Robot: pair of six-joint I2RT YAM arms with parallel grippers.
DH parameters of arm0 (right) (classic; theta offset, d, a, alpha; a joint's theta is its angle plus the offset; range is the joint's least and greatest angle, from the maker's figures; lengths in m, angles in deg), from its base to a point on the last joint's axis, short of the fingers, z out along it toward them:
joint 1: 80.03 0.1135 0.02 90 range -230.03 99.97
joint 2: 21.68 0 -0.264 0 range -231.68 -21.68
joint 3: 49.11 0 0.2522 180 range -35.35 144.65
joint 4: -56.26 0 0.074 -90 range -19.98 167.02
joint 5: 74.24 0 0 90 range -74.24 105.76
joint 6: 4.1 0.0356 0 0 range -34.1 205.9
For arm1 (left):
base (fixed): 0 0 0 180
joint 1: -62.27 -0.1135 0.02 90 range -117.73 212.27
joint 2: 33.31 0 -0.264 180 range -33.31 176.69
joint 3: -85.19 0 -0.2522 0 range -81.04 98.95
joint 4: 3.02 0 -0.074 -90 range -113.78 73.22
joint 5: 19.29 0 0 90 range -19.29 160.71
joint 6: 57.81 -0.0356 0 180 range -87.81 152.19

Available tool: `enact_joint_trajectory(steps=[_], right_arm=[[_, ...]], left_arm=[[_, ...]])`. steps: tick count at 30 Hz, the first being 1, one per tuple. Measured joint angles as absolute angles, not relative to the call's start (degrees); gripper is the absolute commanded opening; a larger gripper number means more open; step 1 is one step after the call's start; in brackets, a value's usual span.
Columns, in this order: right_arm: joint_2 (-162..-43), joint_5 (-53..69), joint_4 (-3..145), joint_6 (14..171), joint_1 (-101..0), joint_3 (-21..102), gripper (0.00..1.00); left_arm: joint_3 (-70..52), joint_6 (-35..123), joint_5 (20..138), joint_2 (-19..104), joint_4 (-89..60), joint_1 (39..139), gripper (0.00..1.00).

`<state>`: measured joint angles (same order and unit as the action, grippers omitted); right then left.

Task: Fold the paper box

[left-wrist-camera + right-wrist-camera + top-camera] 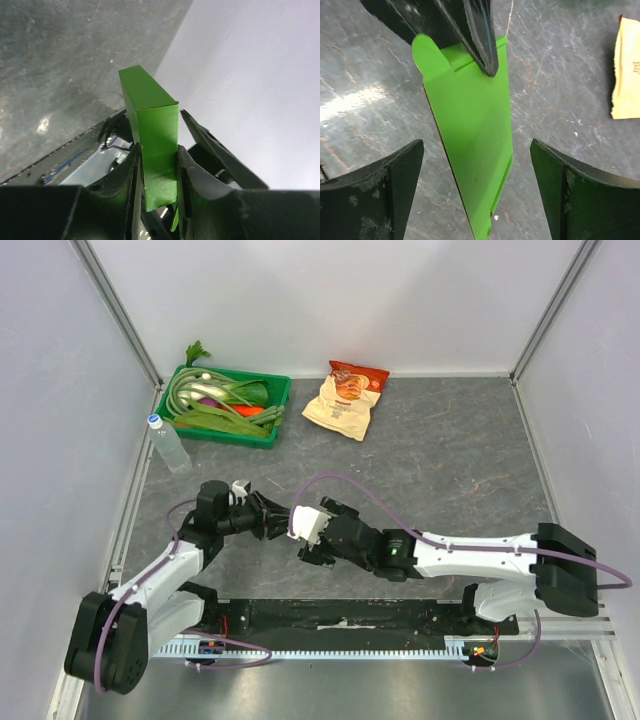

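Note:
In the left wrist view the lime-green paper box (152, 130) stands upright between the two fingers of my left gripper (158, 150), which is shut on its lower part. The box's creased top end sticks out past the fingertips. In the right wrist view the same paper box (470, 130) hangs above the grey table, with a rounded flap at its upper left. My right gripper (476, 147) is open, one finger on each side of the box and neither touching it. From above, the left gripper (268, 517) and right gripper (305, 530) meet mid-table, and the box is hidden between them.
A dark green tray (230, 437) of vegetables sits at the back left. A beige-and-red snack bag (345, 400) lies beside it and also shows in the right wrist view (626, 70). A clear water bottle (168, 443) stands by the left wall. White walls enclose the table.

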<state>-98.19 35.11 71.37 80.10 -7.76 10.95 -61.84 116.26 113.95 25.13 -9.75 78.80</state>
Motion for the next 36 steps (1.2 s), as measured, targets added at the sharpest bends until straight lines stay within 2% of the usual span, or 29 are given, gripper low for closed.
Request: enact_joint_trajectory(steps=[6, 11, 14, 15, 16, 17, 19, 21, 25, 30, 32, 36], right_arm=[[-102.7, 45.4, 71.6, 74.8, -5.1, 12.7, 0.71], [-102.2, 49.2, 70.6, 74.1, -4.3, 12.5, 0.46], [-102.2, 49.7, 70.1, 73.7, -3.4, 12.1, 0.35], [-102.2, 49.7, 70.0, 73.2, -3.4, 12.0, 0.32], [-102.2, 49.6, 70.0, 72.8, -3.3, 12.0, 0.30], [-102.2, 49.5, 70.1, 72.5, -3.2, 11.9, 0.30], [-102.2, 49.0, 70.3, 72.7, -3.2, 11.9, 0.29], [-102.1, 47.9, 71.4, 73.4, -4.1, 12.0, 0.29], [-101.9, 41.6, 76.7, 75.9, -7.4, 12.7, 0.31], [-103.2, 30.4, 87.7, 79.0, -13.4, 17.6, 0.31], [-105.2, 26.8, 91.0, 79.5, -15.4, 20.8, 0.31], [-109.1, 18.3, 97.8, 79.7, -19.3, 27.0, 0.31]], left_arm=[[-64.8, 125.1, 115.0, 18.5, -8.5, 76.8, 0.02], [-67.5, 130.2, 115.3, 17.4, -6.7, 76.0, 0.02], [-67.9, 132.1, 115.3, 17.2, -5.1, 76.0, 0.28], [-68.0, 132.5, 115.3, 17.2, -4.8, 76.0, 0.46], [-68.2, 132.9, 115.2, 17.2, -4.2, 76.0, 0.57], [-68.2, 133.1, 115.2, 17.2, -3.9, 75.9, 0.74], [-68.2, 131.7, 115.3, 17.3, -3.2, 75.3, 0.84], [-68.2, 128.6, 115.5, 17.4, -3.6, 73.8, 0.89], [-66.0, 116.2, 115.1, 17.6, -9.4, 69.2, 0.87], [-60.5, 93.7, 109.6, 14.2, -20.4, 66.5, 0.77], [-58.6, 86.4, 108.1, 12.4, -22.6, 67.2, 0.72], [-52.8, 72.4, 102.3, 11.9, -26.3, 74.4, 0.76]])
